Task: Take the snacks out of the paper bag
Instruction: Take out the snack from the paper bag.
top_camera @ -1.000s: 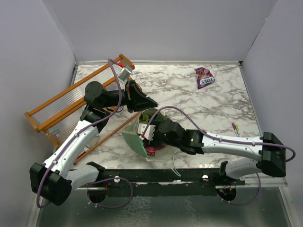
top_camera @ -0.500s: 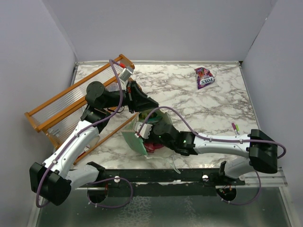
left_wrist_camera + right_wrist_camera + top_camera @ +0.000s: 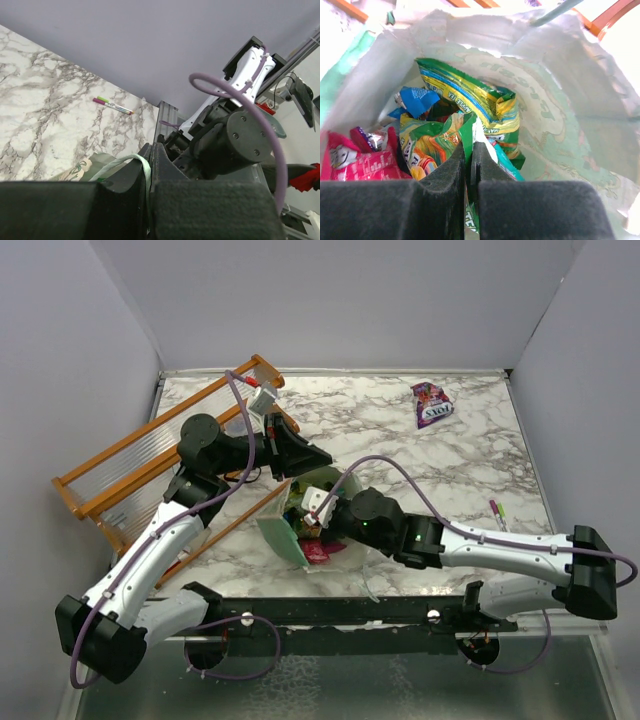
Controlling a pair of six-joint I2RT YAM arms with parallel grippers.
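— Inside the bag (image 3: 570, 100), what has the right gripper (image 3: 469, 150) got?
— Its fingers are pinched tight on the edge of a green packet (image 3: 468, 131), in the middle of the heap.
— What else lies in there?
— A yellow-green packet (image 3: 470, 92) behind it, a blue packet (image 3: 417, 100) to the left and a pink packet (image 3: 360, 162) at the lower left, all touching. Whether more lie beneath, I cannot tell.
— And the left gripper (image 3: 151, 150)?
— Clamped on the bag's pale handle (image 3: 125, 161), which loops out from between its fingers.
— Where does the bag sit?
— From above, it is near the front edge of the table (image 3: 400, 440), between the two arms and just beside the orange rack (image 3: 150, 455). Its mouth is turned toward the right arm, whose wrist reaches into it.
— Any snack outside?
— One purple packet (image 3: 433, 403) lies flat toward the far right corner, well apart from the bag. A pen (image 3: 496, 512) lies near the right edge.
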